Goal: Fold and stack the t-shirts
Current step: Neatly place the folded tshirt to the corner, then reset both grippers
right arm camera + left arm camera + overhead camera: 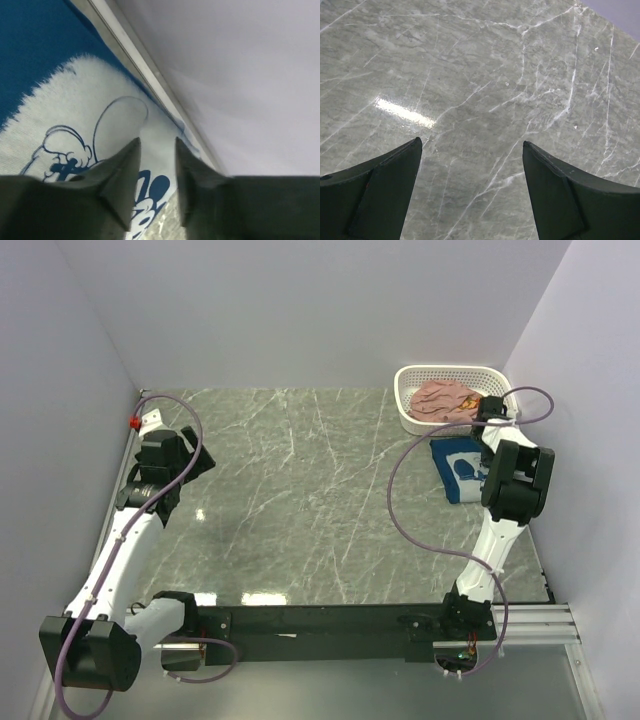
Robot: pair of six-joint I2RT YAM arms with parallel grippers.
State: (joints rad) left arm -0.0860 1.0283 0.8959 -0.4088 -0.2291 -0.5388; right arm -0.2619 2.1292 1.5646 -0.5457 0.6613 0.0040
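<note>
1. The navy t-shirt (458, 468) lies folded, print up, at the far right of the table (300, 490), just on the near side of the basket (408, 380) and close to the side wall (240, 75).
2. The pink t-shirt (443, 400) sits crumpled inside the basket, not yet folded or stacked.
3. The right gripper (157, 145) hangs low over the navy print. Its fingers are parted by a narrow gap, and we see nothing between them.
4. The left gripper (472, 145) is spread wide over bare table, well apart from both shirts, holding nothing.
5. Risks, in our judgement:
   - A fingertip so near the cloth could drag the top layer on rising and spoil the fold.
   - The navy shirt lies hard by the table edge, so a nudge could push it against the wall or off.
   - Pulling the pink shirt out single-handed could tip or shift the basket onto the navy one.
</note>
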